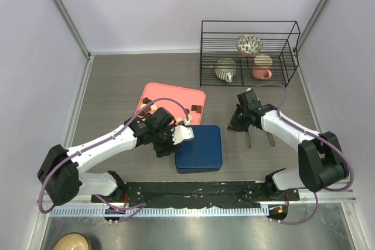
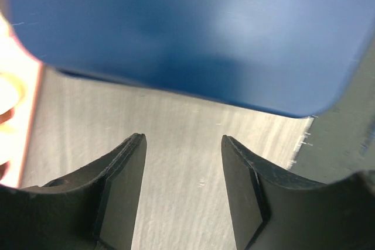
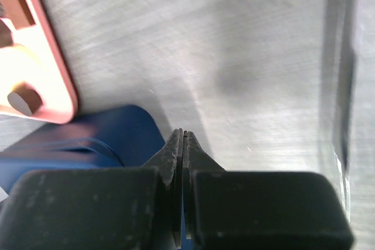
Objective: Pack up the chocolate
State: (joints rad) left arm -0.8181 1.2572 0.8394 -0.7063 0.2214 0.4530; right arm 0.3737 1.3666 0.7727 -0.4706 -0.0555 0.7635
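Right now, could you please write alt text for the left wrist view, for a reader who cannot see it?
The left gripper hangs over the grey table, its black jaws apart with nothing between them. A dark blue box fills the top, and the edge of a pink tray shows at far left.

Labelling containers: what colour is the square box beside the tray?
The box is dark blue; the top view shows it best.

wire rack point(image 1: 293, 51), 1 o'clock: bowl point(image 1: 249, 44), grey mug point(image 1: 225, 69), pink mug point(image 1: 262, 67) | blue box point(image 1: 202, 150), centre | pink tray point(image 1: 170, 93), its 11 o'clock
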